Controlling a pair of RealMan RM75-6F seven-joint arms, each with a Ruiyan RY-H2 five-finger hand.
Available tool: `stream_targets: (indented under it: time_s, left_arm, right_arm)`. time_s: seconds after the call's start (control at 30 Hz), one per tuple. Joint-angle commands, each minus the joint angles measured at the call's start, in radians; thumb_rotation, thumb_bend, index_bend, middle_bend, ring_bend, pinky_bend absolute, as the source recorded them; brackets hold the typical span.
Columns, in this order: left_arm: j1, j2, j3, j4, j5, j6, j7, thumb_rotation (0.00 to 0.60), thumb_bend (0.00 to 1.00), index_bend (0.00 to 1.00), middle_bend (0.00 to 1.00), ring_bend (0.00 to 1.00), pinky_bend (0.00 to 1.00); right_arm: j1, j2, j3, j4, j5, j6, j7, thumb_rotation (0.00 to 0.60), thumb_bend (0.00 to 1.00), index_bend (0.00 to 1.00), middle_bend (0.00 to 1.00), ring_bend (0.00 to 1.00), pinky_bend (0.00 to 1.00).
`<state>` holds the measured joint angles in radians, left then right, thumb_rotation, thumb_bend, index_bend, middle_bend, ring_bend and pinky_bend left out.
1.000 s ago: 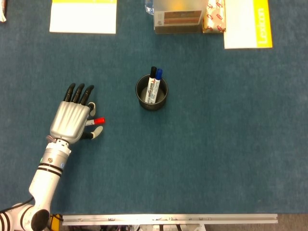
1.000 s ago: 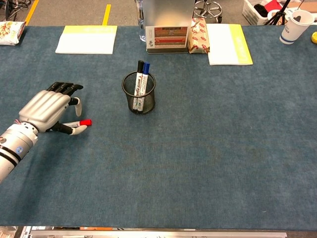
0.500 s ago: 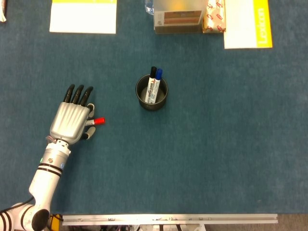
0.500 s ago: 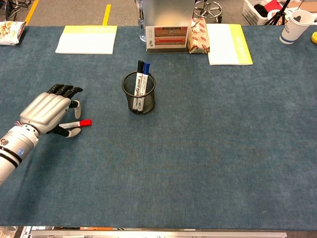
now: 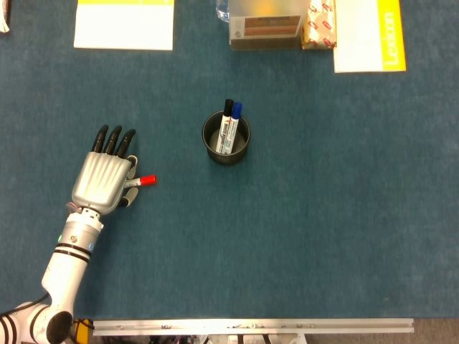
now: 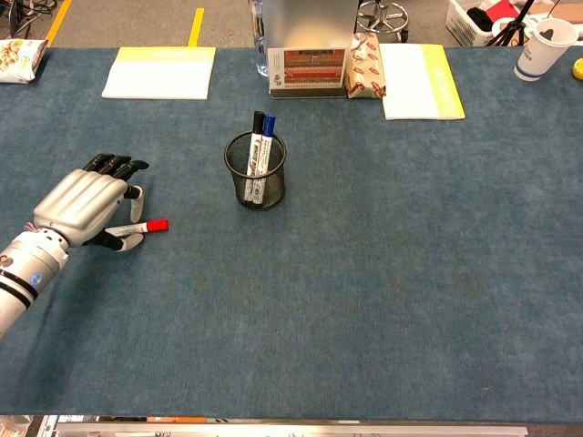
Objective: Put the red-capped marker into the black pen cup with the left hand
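Blue desk (image 5: 323, 215) carrying black pen cup (image 5: 226, 147) at center, red-capped marker (image 5: 140, 181) lying at 9 o'clock, notepads (image 5: 124, 24) sitting w/ boxes (image 5: 265, 27) at 12.

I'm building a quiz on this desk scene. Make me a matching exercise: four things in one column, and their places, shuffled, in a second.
Things:
1. red-capped marker
2. black pen cup
3. blue-capped marker
4. paper cup

Places:
A. far right corner of the table, in the chest view
B. standing inside the mesh cup
C. lying on the table, partly under the left hand
D. middle of the table, to the right of the left hand

Pairs: 1-C, 2-D, 3-B, 4-A
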<state>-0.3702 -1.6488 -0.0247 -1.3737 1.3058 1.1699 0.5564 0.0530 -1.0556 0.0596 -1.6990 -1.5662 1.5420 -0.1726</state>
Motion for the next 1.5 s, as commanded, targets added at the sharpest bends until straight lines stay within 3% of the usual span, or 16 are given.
stream_targets:
  time_s: [0.03, 0.23, 0.93, 1.5]
  left_arm:
    - [-0.001, -0.001, -0.001, 0.000, -0.003, -0.002, 0.001, 0.446, 0.27, 0.55, 0.10, 0.00, 0.00]
    - [-0.004, -0.002, -0.001, 0.002, -0.014, -0.009, 0.008, 0.408, 0.31, 0.55, 0.10, 0.00, 0.00]
    - [-0.006, 0.008, 0.011, -0.011, -0.025, -0.018, 0.023, 0.391, 0.32, 0.53, 0.09, 0.00, 0.00]
    - [0.000, 0.012, 0.028, -0.027, -0.020, -0.012, 0.034, 0.425, 0.32, 0.53, 0.09, 0.00, 0.00]
  right_arm:
    - [0.000, 0.000, 0.000, 0.000, 0.000, 0.000, 0.000, 0.600, 0.00, 0.47, 0.31, 0.25, 0.46]
    - [-0.001, 0.000, 0.000, 0.000, -0.001, 0.002, 0.000, 0.600, 0.00, 0.47, 0.31, 0.25, 0.46]
    - [0.000, 0.001, 0.000, 0.001, -0.001, 0.001, 0.001, 0.600, 0.00, 0.47, 0.31, 0.25, 0.46]
    - [0.000, 0.002, 0.002, -0.003, 0.009, -0.004, -0.003, 0.600, 0.00, 0.47, 0.31, 0.25, 0.46]
